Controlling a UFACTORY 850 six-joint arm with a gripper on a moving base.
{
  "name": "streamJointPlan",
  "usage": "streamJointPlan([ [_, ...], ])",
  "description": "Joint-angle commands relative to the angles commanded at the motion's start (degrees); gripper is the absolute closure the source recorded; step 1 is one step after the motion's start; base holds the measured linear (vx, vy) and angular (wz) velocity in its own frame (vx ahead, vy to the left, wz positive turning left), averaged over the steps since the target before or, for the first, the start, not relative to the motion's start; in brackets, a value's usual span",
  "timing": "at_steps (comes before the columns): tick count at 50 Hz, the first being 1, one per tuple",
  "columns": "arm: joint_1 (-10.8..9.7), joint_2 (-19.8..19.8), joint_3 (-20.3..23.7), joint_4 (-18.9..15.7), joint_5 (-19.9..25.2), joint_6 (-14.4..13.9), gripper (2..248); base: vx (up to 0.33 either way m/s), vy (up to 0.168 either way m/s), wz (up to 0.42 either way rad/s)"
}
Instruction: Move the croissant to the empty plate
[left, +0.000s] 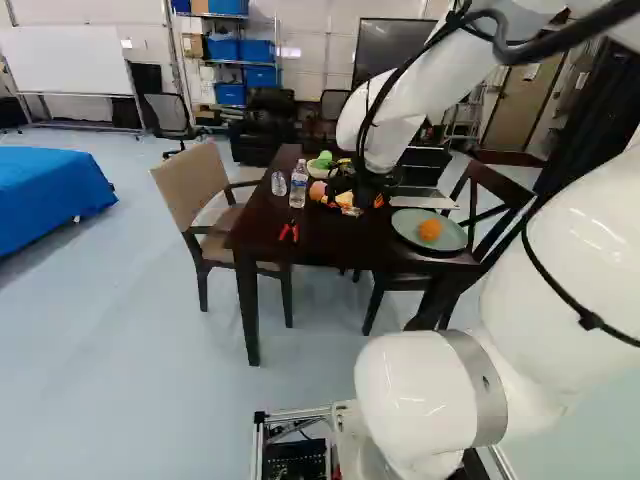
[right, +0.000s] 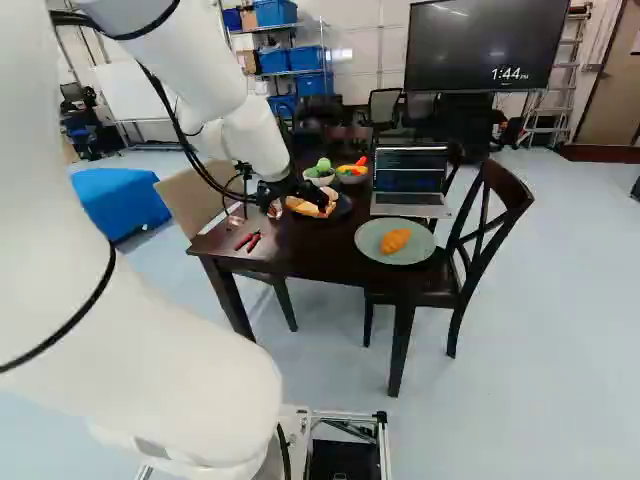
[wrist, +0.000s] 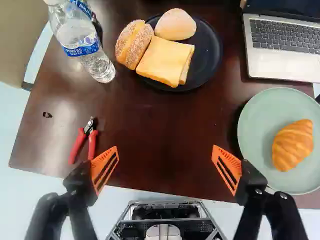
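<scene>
My gripper (left: 352, 203) hangs over the table in the left base view. In the wrist view the gripper (wrist: 165, 165) is open, its orange-padded fingers wide apart with only bare tabletop between and beneath them. An orange-brown croissant (wrist: 293, 145) lies on a pale green plate (wrist: 255, 120), off to one side of the gripper, beyond one finger. In the right base view the croissant (right: 396, 241) sits on the same green plate (right: 370, 240), near the table's edge. A black plate (wrist: 212, 52) ahead of the gripper carries several pieces of bread.
On the dark table (wrist: 165, 120) stand water bottles (wrist: 87, 47) beside the black plate; red-handled cutters (wrist: 85, 142) lie near one finger. An open laptop (right: 410, 180) is behind the green plate, with two bowls (right: 319, 177) farther back. Chairs (right: 480, 240) flank the table.
</scene>
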Motion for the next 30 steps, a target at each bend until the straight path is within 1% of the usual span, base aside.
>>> streamJointPlan([
  [15, 0.15, 0.53, 2.48, 0.0, 4.64, 0.0, 3, 0.0, 0.0, 0.0],
  [30, 0.36, 1.23, 5.73, -0.01, 10.72, 0.0, 3, 0.0, 0.0, 0.0],
])
